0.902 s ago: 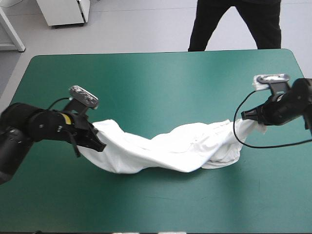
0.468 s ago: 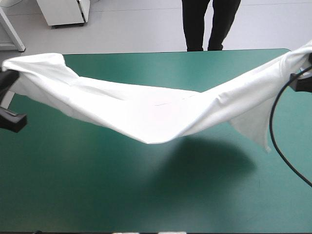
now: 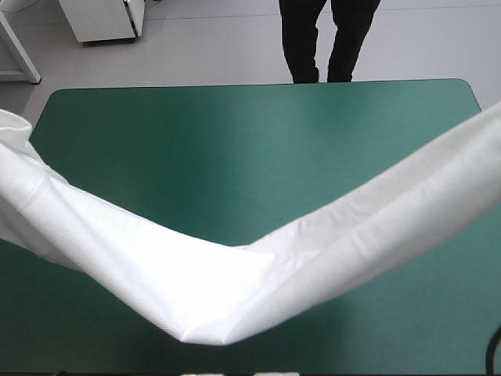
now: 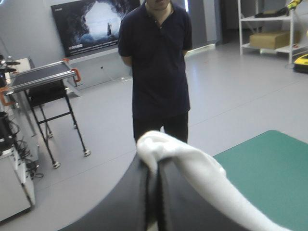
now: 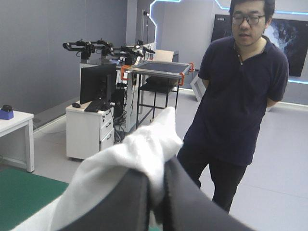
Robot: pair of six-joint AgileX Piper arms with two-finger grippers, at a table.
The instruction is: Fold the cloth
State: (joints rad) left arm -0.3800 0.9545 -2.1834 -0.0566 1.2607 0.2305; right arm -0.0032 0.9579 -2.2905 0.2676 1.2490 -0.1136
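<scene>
The white T-shirt (image 3: 235,290) hangs in the air as a long band stretched from side to side over the table, sagging to a low point in the middle. Both its ends run out of the high view, where neither gripper shows. In the left wrist view my left gripper (image 4: 154,166) is shut on the T-shirt, a bunch of white cloth (image 4: 192,168) bulging over its tips and trailing down beside it. My right gripper (image 5: 156,180) is likewise shut on the T-shirt, cloth (image 5: 125,159) draped over one finger. Both arms are raised, looking level into the room.
The teal-green table (image 3: 250,149) lies bare below and beyond the hanging band, its far edge near the top of the high view. A corner of the cover (image 4: 269,163) shows below the left gripper, another patch (image 5: 24,192) below the right.
Earlier the T-shirt lay bunched on the table, held at both ends. Both grippers lifted it and spread apart; now it hangs higher and the grippers have left the high view.
</scene>
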